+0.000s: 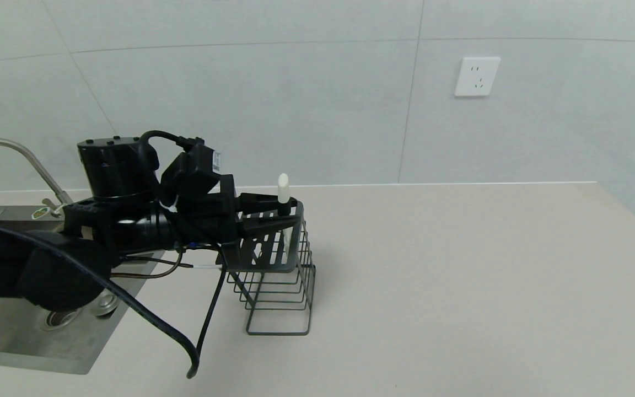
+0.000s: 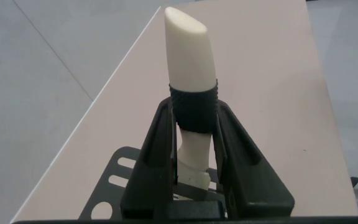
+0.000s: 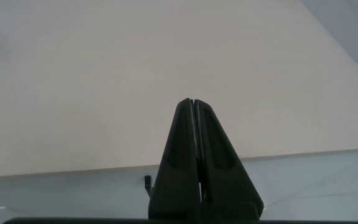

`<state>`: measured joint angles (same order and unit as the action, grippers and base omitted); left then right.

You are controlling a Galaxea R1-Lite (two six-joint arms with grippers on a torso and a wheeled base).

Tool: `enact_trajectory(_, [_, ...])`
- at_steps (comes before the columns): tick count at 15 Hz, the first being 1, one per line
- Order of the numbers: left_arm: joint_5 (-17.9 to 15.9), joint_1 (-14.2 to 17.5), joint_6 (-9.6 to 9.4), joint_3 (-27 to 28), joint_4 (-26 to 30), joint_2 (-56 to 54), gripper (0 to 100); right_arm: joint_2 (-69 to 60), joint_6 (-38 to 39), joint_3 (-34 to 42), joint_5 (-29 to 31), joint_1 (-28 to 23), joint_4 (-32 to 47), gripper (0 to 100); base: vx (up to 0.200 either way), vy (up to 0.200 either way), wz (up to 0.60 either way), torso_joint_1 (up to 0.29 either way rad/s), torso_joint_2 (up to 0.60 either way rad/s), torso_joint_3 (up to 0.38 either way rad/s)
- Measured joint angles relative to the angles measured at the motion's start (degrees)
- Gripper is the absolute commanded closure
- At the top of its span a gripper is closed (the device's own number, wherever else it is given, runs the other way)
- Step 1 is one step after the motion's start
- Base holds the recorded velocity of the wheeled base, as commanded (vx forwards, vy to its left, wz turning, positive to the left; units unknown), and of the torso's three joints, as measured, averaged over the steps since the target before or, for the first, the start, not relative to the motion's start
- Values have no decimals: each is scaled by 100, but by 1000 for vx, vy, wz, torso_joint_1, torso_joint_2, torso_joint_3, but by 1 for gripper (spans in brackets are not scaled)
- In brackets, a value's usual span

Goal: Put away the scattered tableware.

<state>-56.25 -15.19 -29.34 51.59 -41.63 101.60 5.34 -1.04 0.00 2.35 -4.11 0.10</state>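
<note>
1. The left gripper [image 1: 283,210] has its jaws closed narrowly on a white-handled utensil [image 1: 283,186]. It holds the utensil upright over the wire cutlery rack [image 1: 279,311], which stands on the countertop [image 1: 461,275] just beside the sink [image 1: 25,361].
2. In the left wrist view the fingers [image 2: 157,149] pinch the handle at a dark band partway down, leaving its slanted top free.
3. As I judge it, the utensil is light, rigid and smooth (likely to slip or swing if the pinch loosens). The banded section is the sensible place to hold it, and it should drop cleanly once released.
4. The right gripper [image 3: 193,109] hangs over bare countertop with its jaws pressed together, carrying nothing.
5. The utensil's working end is hidden by the fingers and the rack's dark upper frame, so I cannot tell whether it is a spoon, fork or knife. A pale sliver showing through the wires suggests the lower end reaches inside the rack.
</note>
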Motion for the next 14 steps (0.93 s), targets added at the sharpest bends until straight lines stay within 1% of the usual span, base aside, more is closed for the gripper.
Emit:
enact_trajectory(2, [2, 9, -2, -9, 0, 16, 100, 0, 0, 0, -1, 0, 0, 100, 0, 0, 0, 0, 0, 0])
enact_trajectory(5, [101, 17, -2, -41, 0, 28, 100, 0, 0, -2, -4, -2, 0, 100, 0, 0, 0, 0, 0, 0])
enact_trajectory(14, [126, 48, 0, -96, 0, 146, 100, 0, 0, 0, -4, 0, 0, 100, 0, 0, 0, 0, 0, 0])
